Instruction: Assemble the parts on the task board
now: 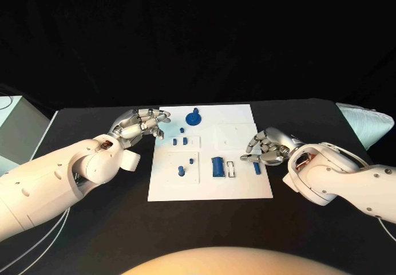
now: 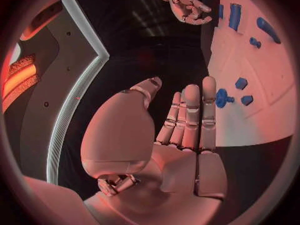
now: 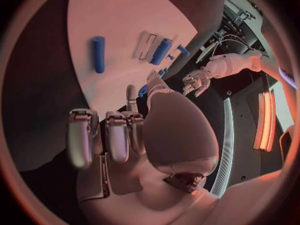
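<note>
My left hand (image 1: pixel 140 124) hovers over the dark table (image 1: pixel 99 229) just beside the board's left edge, near its far corner; the silver, segmented fingers (image 2: pixel 190 115) stretch out side by side, released and grasping nothing. My right hand (image 1: pixel 265 147) sits at the board's right edge with its metal fingers (image 3: pixel 119 135) curled down. A blue piece peeks out beside the thumb in the right wrist view, yet I cannot tell whether it is pinched or merely lying beyond the hand.

Outward from there, a smooth blue cylinder (image 1: pixel 257 168) lies on the board (image 1: pixel 210 189) right by my right hand. Next to it lies a pale, narrow rectangular strip (image 1: pixel 230 169), then a chunkier blue block (image 1: pixel 218 167). Small blue pegs (image 1: pixel 181 170) stand on raised square panels in the middle. A round blue disc with a stem (image 1: pixel 194 118) rests near the far edge, close to my left fingertips. The board is a flat, matt white plate on the black tabletop.
</note>
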Robot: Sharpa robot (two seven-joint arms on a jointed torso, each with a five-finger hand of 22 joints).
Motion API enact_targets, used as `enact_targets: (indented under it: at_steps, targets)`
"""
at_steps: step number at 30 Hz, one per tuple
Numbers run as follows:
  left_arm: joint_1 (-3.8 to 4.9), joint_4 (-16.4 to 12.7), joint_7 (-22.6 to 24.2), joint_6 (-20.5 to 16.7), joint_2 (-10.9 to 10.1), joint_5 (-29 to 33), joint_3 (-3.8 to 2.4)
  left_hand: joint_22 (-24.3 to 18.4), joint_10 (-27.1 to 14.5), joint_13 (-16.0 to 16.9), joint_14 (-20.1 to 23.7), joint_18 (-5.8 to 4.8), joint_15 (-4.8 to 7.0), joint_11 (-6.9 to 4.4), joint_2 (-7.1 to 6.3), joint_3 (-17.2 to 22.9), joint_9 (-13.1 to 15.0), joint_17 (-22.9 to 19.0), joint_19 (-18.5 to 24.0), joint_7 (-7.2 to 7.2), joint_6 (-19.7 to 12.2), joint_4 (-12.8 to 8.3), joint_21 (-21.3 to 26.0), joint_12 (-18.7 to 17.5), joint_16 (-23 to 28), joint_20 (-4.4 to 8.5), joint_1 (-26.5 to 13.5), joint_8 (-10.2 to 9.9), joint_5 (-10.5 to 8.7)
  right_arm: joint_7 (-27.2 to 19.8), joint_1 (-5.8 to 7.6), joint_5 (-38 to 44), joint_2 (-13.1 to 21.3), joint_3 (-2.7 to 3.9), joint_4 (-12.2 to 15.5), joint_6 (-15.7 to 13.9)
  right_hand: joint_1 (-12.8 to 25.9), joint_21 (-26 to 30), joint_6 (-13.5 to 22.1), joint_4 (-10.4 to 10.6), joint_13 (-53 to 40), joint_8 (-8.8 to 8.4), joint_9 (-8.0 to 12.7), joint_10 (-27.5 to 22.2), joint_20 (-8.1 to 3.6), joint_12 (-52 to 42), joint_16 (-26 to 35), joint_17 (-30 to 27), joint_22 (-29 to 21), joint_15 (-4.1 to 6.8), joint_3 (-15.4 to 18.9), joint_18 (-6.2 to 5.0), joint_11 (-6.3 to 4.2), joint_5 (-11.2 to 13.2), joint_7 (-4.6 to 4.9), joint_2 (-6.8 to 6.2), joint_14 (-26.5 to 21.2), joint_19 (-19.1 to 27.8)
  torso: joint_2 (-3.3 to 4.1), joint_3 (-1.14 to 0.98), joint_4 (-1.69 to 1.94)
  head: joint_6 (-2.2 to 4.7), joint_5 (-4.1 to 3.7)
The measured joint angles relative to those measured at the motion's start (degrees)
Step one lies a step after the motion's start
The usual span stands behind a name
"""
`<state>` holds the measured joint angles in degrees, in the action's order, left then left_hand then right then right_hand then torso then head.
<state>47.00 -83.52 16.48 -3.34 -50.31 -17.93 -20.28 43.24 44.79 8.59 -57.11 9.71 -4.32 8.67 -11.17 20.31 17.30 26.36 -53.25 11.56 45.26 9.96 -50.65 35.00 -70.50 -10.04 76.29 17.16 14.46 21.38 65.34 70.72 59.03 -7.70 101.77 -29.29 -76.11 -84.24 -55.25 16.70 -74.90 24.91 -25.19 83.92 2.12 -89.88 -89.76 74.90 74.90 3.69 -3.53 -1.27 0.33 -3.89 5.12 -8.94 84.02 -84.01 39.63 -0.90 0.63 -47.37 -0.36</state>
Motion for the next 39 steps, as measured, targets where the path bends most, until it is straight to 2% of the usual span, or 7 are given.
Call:
enact_targets:
  at_steps: [4, 7, 16, 20, 26, 34, 39]
  targets:
    - [-0.01, 0.0, 0.0, 0.0, 0.0, 0.0, 0.0, 0.0, 0.0, 0.0, 0.0, 0.0, 0.0, 0.04, 0.0, 0.0, 0.0, 0.0, 0.0, 0.0, 0.0, 0.0, 0.0, 0.0, 0.0, 0.0, 0.0, 0.0, 0.0, -1.2, 0.27, -1.9, 1.8, 0.0, -1.4, 0.4, -0.1, -0.4, 0.1, 0.0, 0.0, -0.43, 0.2, 0.0, 0.17, 0.0, 0.0, 0.0, 0.0, 0.0, 0.0, -0.01, 0.0, 0.0, 0.09, 0.13, 0.0, 0.0, 0.0, 0.0, -0.12, 0.18, -0.19]
    - [-0.01, 0.0, 0.0, 0.0, 0.0, 0.0, 0.0, 0.0, -0.2, 0.1, 0.0, 0.0, 0.0, -0.17, 0.05, 0.0, 0.0, 0.0, 0.0, 0.0, 0.0, 0.0, 0.0, 0.1, 0.0, 0.0, 0.1, 0.2, 0.0, -1.6, 0.26, -2.4, 2.8, 0.0, -2.0, 1.3, -0.1, -0.9, -0.6, 0.0, 0.0, -0.65, 0.2, 0.0, 0.16, 0.0, 0.0, 0.0, 0.0, 0.0, 0.0, 0.0, 0.0, 0.0, -0.25, 0.12, 0.0, 0.0, 0.0, 0.0, -0.19, 0.33, -0.49]
    - [-0.02, -0.1, 0.0, 0.1, 0.0, -0.1, 0.0, 0.0, -0.3, 0.1, 0.0, 0.0, 0.0, -0.17, 0.24, -0.2, 0.0, 0.0, 0.0, 0.0, 0.0, 0.2, 0.0, 0.3, 0.0, 0.0, 0.2, 0.5, 0.0, -0.2, -0.92, 1.5, 4.9, -0.07, -2.3, 4.2, 3.0, -2.0, -4.0, 0.2, 0.0, -0.87, 0.2, 0.0, 0.16, 0.0, 0.0, 0.0, 0.0, 0.0, 0.8, -0.01, -0.02, -0.1, -1.14, -0.73, 0.0, 0.0, -0.07, 0.06, -0.23, 0.56, -1.11]
    - [-0.03, -0.1, 0.0, 0.2, 0.0, -0.1, 0.0, 0.0, -0.3, 0.1, 0.0, 0.0, 0.0, -0.18, 0.24, -0.2, 0.0, 0.0, 0.0, 0.0, 0.0, 0.2, 0.0, 0.3, 0.0, 0.0, 0.2, 0.5, 0.0, 0.9, -1.44, 3.6, 4.8, -0.07, -1.9, 5.3, 4.0, -2.0, -4.6, 0.2, 0.0, -0.87, 0.0, 0.0, 0.16, 0.0, 0.0, 0.0, 0.0, 0.0, 1.1, -0.01, -0.44, -0.3, -1.3, -1.02, 0.0, 0.0, -0.08, 0.06, -0.2, 0.65, -1.12]
    - [-0.05, -0.1, 0.0, 0.4, 0.0, -0.1, 0.0, -0.1, -0.2, 0.2, 0.0, 0.0, 0.0, -0.18, 0.24, -0.5, 0.0, -0.1, 0.0, 0.0, 0.0, 0.5, 0.2, 0.5, 0.0, 0.0, 0.2, 0.5, 0.0, 2.3, -2.32, 5.5, 3.5, -0.08, -1.4, 6.1, 6.0, -2.0, -4.9, 0.2, 0.0, -0.87, -0.1, 0.0, 0.16, 0.0, 0.0, 0.0, 0.0, 0.0, 1.4, -0.01, -0.44, -0.7, -1.58, -1.2, 0.0, 0.0, -0.07, 0.1, -0.16, 0.7, -1.12]
    - [-0.15, -0.1, -0.2, 0.7, -0.1, -0.3, 0.0, -0.1, -0.2, 0.2, 0.0, 0.0, 0.0, -0.18, 0.24, -0.5, 0.0, 0.0, 0.0, 0.0, 0.0, 0.5, 0.2, 0.5, 0.0, 0.0, 0.2, 0.7, 0.0, 3.3, -3.21, 6.7, 2.4, -0.09, -1.2, 6.1, 7.0, -1.9, -4.9, 0.4, 0.0, -1.09, -0.1, 0.2, 0.16, 0.0, 0.0, 0.0, 0.0, 0.0, 1.5, -0.01, -0.64, -1.4, -1.58, -1.1, 0.0, 0.0, 0.0, 0.16, -0.1, 0.65, -0.92]
    - [-0.44, 0.0, -0.3, 0.8, 0.0, -0.4, -0.02, -0.1, -0.2, 0.2, 0.0, 0.0, 0.0, -0.18, 0.24, -0.5, 0.0, 0.0, 0.0, 0.0, 0.0, 0.5, 0.2, 0.5, 0.0, 0.0, 0.2, 0.7, 0.0, 3.9, -3.47, 7.2, 1.8, -0.09, -1.2, 5.9, 7.3, -1.9, -4.9, 0.4, 0.0, -1.09, -0.2, 0.2, 0.16, 0.0, 0.0, 0.0, 0.0, 0.0, 1.5, -0.01, -0.64, -1.6, -1.58, -0.8, 0.0, 0.0, 0.04, 0.14, -0.19, 0.55, -0.87]
